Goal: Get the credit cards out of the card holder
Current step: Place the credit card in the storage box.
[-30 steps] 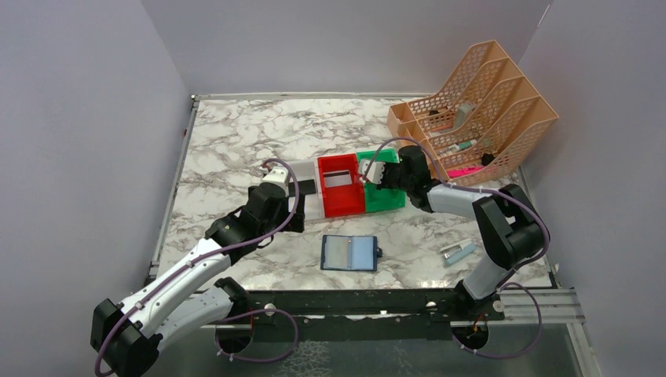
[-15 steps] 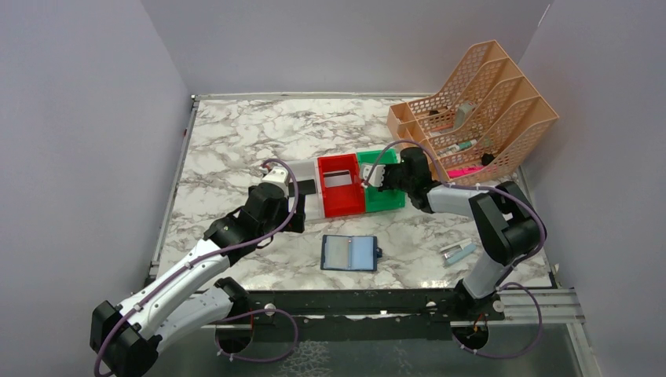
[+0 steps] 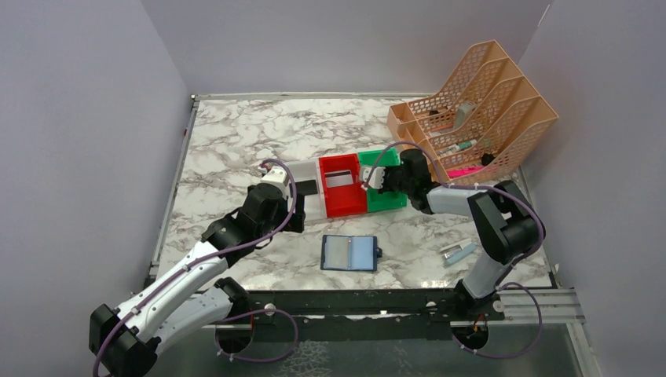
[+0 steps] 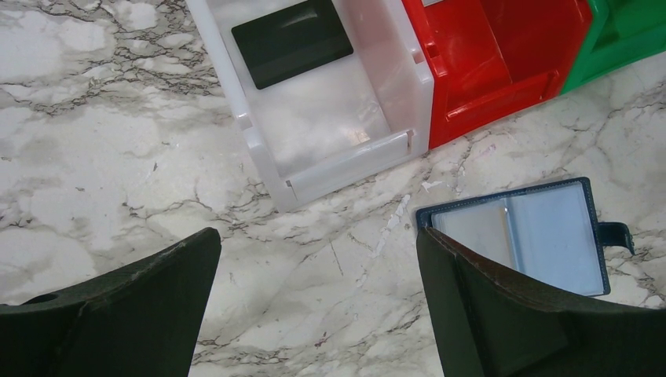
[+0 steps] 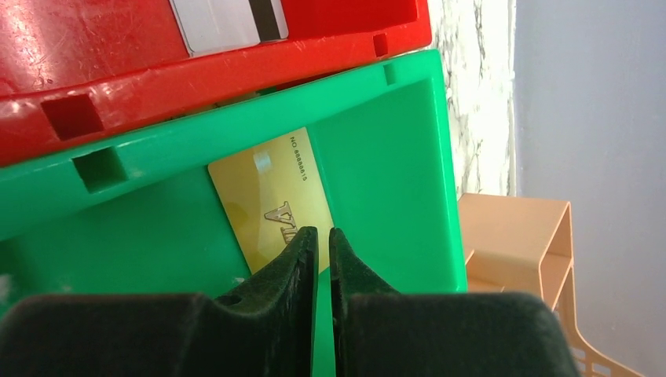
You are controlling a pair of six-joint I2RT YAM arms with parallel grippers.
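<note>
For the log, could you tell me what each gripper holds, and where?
Nothing. The left gripper is wide open; the right gripper, jaws barely apart, hangs over the gold card, which lies flat in the green bin.

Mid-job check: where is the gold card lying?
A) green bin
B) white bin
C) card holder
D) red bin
A: the right wrist view shows the gold card lying flat on the floor of the green bin.
</note>
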